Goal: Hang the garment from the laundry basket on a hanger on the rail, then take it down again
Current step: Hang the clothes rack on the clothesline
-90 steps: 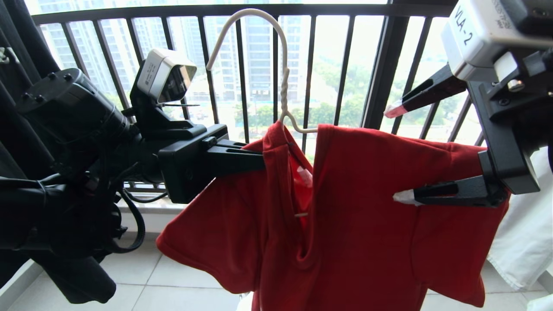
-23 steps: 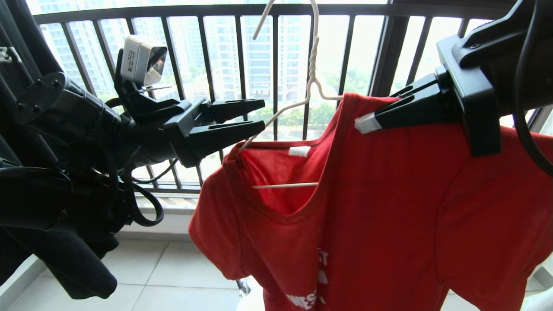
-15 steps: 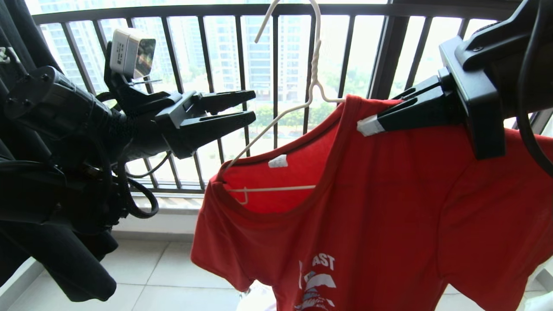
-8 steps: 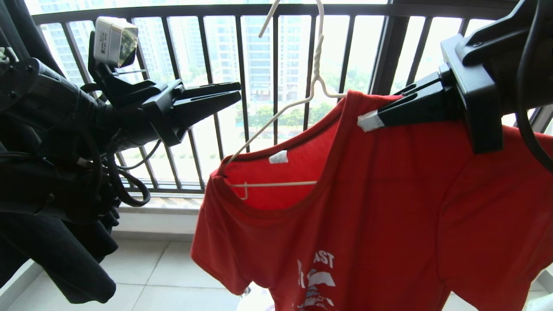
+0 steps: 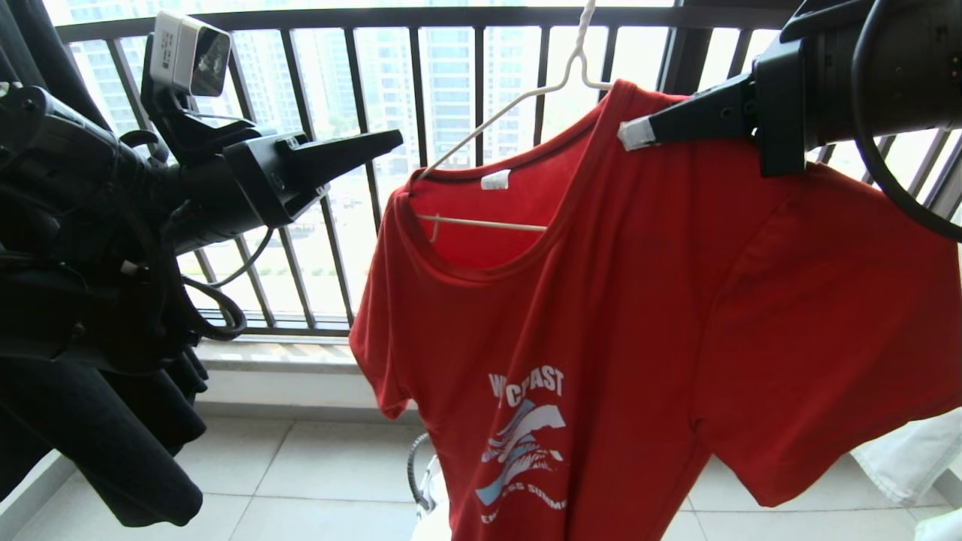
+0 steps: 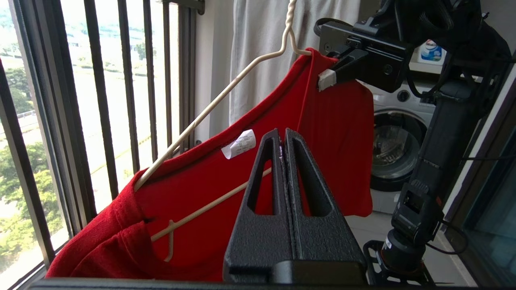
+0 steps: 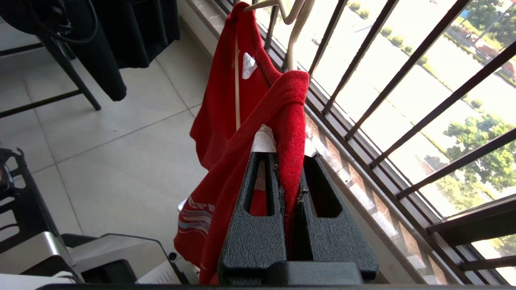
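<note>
On the garment (image 5: 601, 338) you can partly read a white chest print: "W…C…AST", creased by a fold, with a lower line starting "E" and ending "SS SUMME". Its small white neck label (image 5: 495, 179) carries print too small to read.

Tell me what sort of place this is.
Most likely a high-rise apartment's laundry balcony: a black barred railing overlooks tower blocks, a washing machine stands at the back, and a red T-shirt hangs on a wire hanger over a tiled floor.

- Left gripper (image 5: 394, 137) lets go of the T-shirt (image 5: 646, 315), pulls clear, jaws now shut empty.
- Hanger (image 5: 511, 101) and T-shirt sit higher; chest print (image 5: 524, 443) now visible.
</note>
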